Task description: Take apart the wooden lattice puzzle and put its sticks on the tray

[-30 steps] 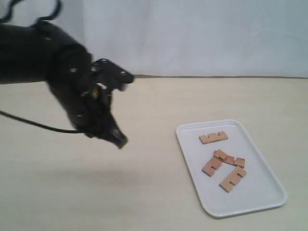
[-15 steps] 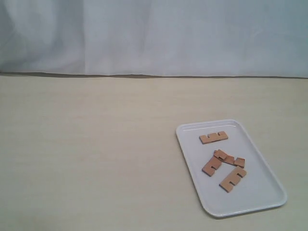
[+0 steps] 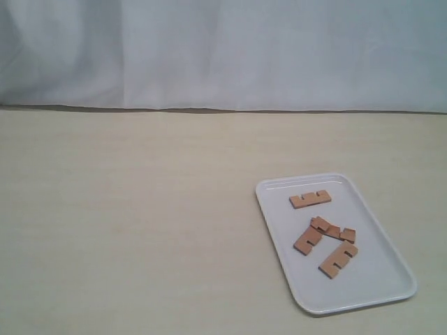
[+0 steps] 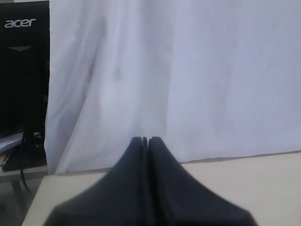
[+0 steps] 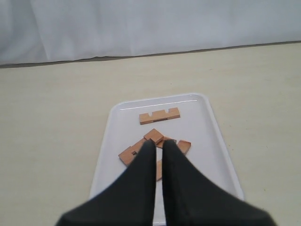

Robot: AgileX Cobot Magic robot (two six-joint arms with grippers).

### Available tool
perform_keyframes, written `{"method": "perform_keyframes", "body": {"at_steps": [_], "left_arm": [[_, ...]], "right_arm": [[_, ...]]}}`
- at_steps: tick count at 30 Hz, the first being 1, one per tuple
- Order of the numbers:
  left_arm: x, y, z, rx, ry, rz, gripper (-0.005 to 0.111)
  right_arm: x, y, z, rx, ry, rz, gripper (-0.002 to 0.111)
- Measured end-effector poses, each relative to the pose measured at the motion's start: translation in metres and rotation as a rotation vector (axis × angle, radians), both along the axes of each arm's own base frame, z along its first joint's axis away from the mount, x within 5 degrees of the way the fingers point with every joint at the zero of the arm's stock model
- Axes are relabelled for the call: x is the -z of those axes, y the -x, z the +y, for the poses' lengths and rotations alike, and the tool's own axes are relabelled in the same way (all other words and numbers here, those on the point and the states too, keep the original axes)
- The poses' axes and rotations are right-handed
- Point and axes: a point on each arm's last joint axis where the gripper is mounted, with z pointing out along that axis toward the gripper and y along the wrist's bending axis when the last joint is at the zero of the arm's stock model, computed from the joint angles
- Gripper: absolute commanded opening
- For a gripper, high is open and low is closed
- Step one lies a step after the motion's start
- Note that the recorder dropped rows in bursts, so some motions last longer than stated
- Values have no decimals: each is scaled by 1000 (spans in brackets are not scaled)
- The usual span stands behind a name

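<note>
The wooden lattice puzzle is fully apart: its four sticks lie loose and flat on the tray (image 3: 380, 279), which sits at the near right corner of the table (image 3: 140, 223) in the exterior view, its long sides slanting a little against the table's edges. One stick (image 3: 310, 199) lies alone near the tray's far short edge, notches facing that edge. The other three are gathered around the tray's middle: a second stick (image 3: 308, 241) meets a third stick (image 3: 333, 231) at one end, so the two form a bent shape, touching or slightly overlapping, and a fourth stick (image 3: 338, 259) lies just beside them toward the near short edge; whether it touches the third cannot be told. In the right wrist view the right gripper (image 5: 155, 142) hangs over the tray above this cluster, its dark fingers drawn together with only a thin slit between them and nothing held. In the left wrist view the left gripper (image 4: 146, 139) has its fingers pressed flat together, empty, pointing across the table's far edge at the white curtain (image 4: 188, 70), with a black monitor (image 4: 23, 70) beside the cloth.
</note>
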Motion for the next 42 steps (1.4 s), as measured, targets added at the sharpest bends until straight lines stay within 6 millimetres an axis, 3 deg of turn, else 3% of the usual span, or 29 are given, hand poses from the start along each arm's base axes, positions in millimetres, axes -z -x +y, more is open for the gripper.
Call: {"method": "perform_keyframes", "body": {"at_steps": [14,19,30,42], "left_arm": [[-2,-1,-1,35,67,-50,0],[22,-14,-4,48,113,-15,0],[105,-39,-5,24,139,126,0],[111,-40,-4,20,193,135,0]], "right_arm": [[0,0,0,0,0,0,5],[0,0,0,0,0,0,5],[0,0,0,0,0,0,5],[0,0,0,0,0,0,5]]}}
